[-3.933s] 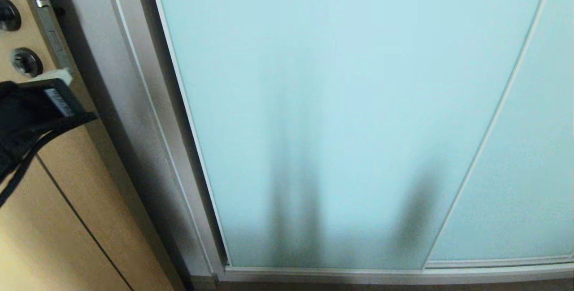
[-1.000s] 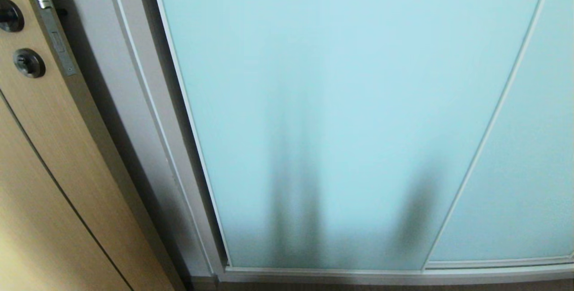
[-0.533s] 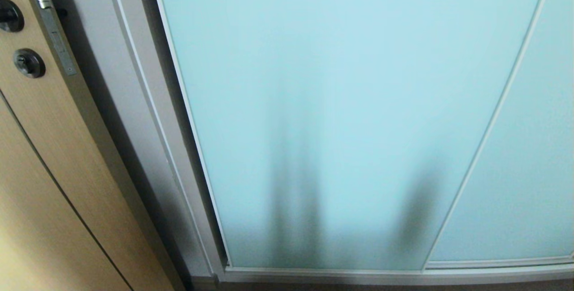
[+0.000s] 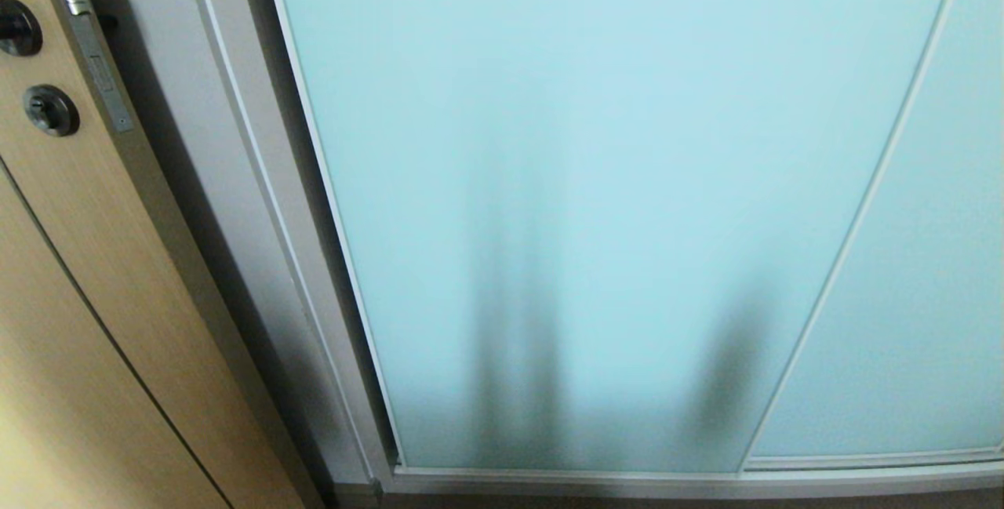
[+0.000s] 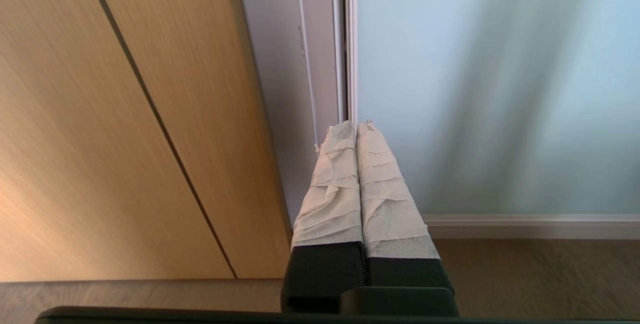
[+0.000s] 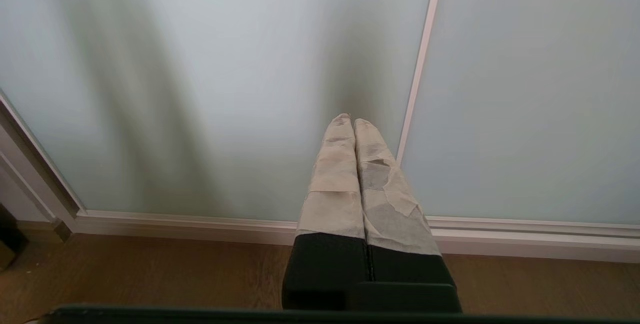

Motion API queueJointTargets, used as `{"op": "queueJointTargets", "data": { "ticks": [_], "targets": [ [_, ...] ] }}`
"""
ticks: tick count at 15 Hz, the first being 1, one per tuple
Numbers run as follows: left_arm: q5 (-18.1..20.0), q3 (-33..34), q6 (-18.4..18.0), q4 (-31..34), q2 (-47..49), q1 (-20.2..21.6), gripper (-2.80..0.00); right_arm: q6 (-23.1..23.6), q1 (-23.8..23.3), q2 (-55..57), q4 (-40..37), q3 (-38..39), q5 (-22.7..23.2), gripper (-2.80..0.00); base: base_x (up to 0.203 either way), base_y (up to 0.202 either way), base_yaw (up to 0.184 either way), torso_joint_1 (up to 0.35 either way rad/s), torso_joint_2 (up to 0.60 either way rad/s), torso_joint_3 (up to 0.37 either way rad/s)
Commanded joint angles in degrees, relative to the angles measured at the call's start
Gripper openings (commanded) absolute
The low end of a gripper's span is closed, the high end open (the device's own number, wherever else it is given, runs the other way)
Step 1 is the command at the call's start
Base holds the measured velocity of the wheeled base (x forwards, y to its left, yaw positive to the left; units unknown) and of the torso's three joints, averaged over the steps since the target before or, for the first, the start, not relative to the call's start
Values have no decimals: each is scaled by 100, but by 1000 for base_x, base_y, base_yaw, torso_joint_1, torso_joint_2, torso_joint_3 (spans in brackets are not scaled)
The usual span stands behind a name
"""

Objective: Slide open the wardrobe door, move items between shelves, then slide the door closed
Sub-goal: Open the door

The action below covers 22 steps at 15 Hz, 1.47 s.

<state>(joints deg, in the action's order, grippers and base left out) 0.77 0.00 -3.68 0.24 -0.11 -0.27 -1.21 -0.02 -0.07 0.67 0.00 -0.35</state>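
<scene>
The sliding wardrobe door (image 4: 596, 179), frosted pale aqua glass in a thin silver-white frame, fills the head view and is closed against its left jamb. A second glass panel (image 4: 910, 321) overlaps it on the right. Neither arm shows in the head view. In the left wrist view my left gripper (image 5: 355, 125) is shut and empty, its taped fingers pointing at the door's left edge (image 5: 350, 39) low near the floor. In the right wrist view my right gripper (image 6: 348, 120) is shut and empty, aimed at the glass beside the thin vertical frame strip (image 6: 420, 64). The items and the shelves are hidden behind the door.
A tan wood-grain door (image 4: 70, 297) with dark round hardware (image 4: 50, 109) stands to the left, beside the grey wardrobe jamb (image 4: 180, 140). The bottom rail (image 4: 667, 481) runs along the wooden floor (image 6: 150, 269).
My left gripper, which was in front of the wood-grain door at the far left a few seconds ago, has moved out of the head view. Over the last second nothing has moved.
</scene>
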Motion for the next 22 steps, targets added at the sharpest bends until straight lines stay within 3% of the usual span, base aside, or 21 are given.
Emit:
{"op": "queueJointTargets", "data": {
  "ticks": [1,9,11,15,18,22],
  "targets": [
    [2,0,-1,2,11,0,-280,-2,2,7,4,0,-1,-280,0,0,0,0,0,0],
    [-96,-209,84,-8,20,0,-280,-2,2,7,4,0,-1,-280,0,0,0,0,0,0],
    [-159,-1184,67,107,325,0,-280,-2,-3,7,4,0,-1,-280,0,0,0,0,0,0],
    [-465,-3194,126,60,2471,-6,-280,-2,-5,7,4,0,-1,-280,0,0,0,0,0,0],
    [-793,-3966,169,-937,4257,-3,-280,-2,2,7,4,0,-1,-280,0,0,0,0,0,0],
    [-1174,-4307,193,-2852,6337,0,-280,-2,2,7,4,0,-1,-280,0,0,0,0,0,0]
  ]
}}
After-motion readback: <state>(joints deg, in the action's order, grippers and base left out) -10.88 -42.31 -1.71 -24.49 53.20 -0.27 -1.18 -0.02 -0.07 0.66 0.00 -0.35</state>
